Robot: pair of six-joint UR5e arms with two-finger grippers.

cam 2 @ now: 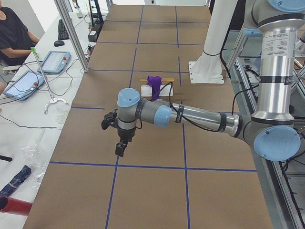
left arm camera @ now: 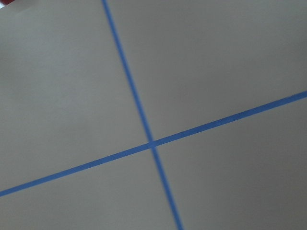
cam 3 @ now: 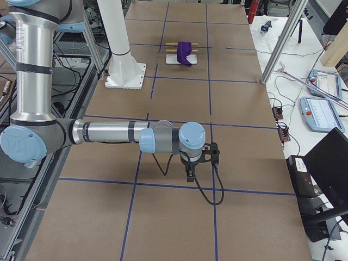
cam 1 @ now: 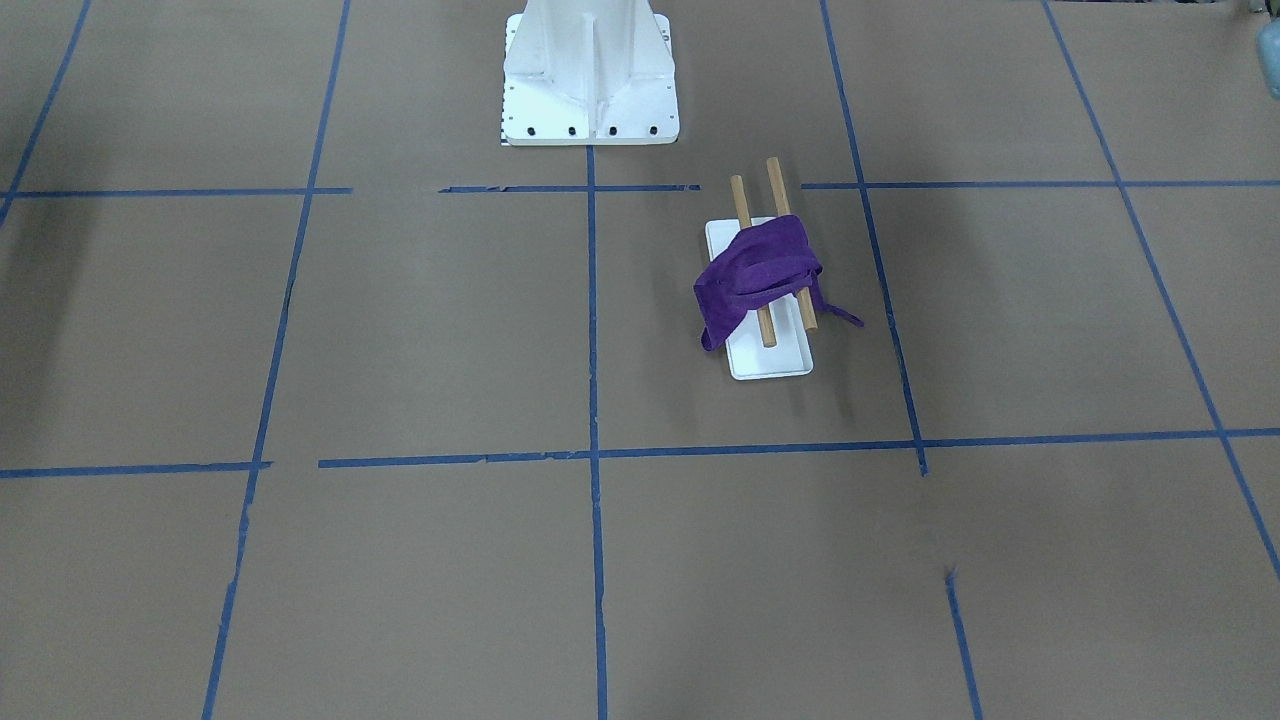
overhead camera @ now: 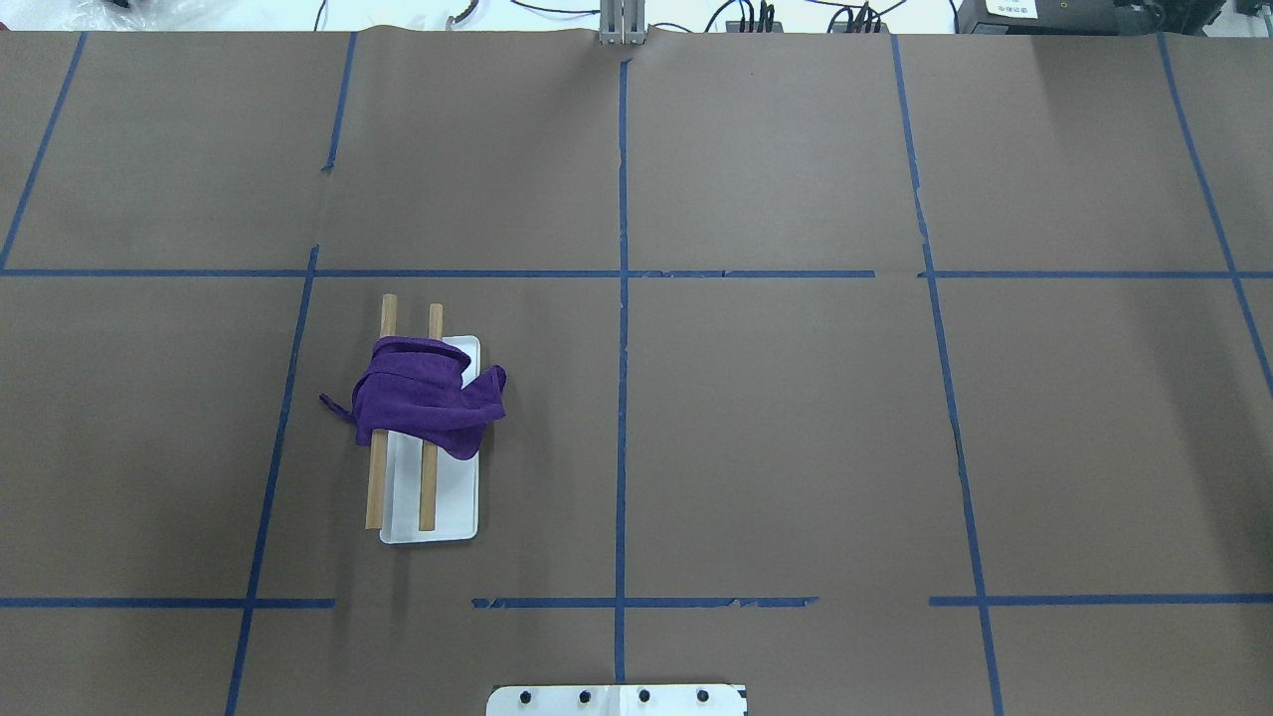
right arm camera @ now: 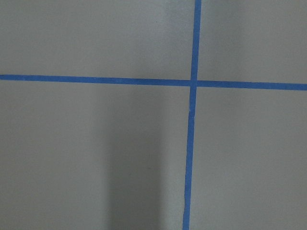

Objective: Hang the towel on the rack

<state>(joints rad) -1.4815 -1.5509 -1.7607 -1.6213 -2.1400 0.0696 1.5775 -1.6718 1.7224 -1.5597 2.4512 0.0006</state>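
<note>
A purple towel (cam 1: pixel 760 275) lies bunched over both wooden dowels of the rack (cam 1: pixel 742 200), above its white tray base (cam 1: pixel 770 362). In the overhead view the towel (overhead camera: pixel 423 398) covers the far half of the rack (overhead camera: pixel 376 487), with corners hanging off both sides. My left gripper (cam 2: pixel 120 149) shows only in the exterior left view, far from the towel (cam 2: pixel 153 82), and I cannot tell whether it is open or shut. My right gripper (cam 3: pixel 190 175) shows only in the exterior right view, far from the towel (cam 3: pixel 185 53), and I cannot tell its state either.
The large white metal pedestal (cam 1: pixel 590 70) stands at the robot's side of the table, also in the overhead view (overhead camera: pixel 617 699). Blue tape lines cross the brown table cover. Both wrist views show only tape crossings. An operator and tablets sit beyond the table's far edge.
</note>
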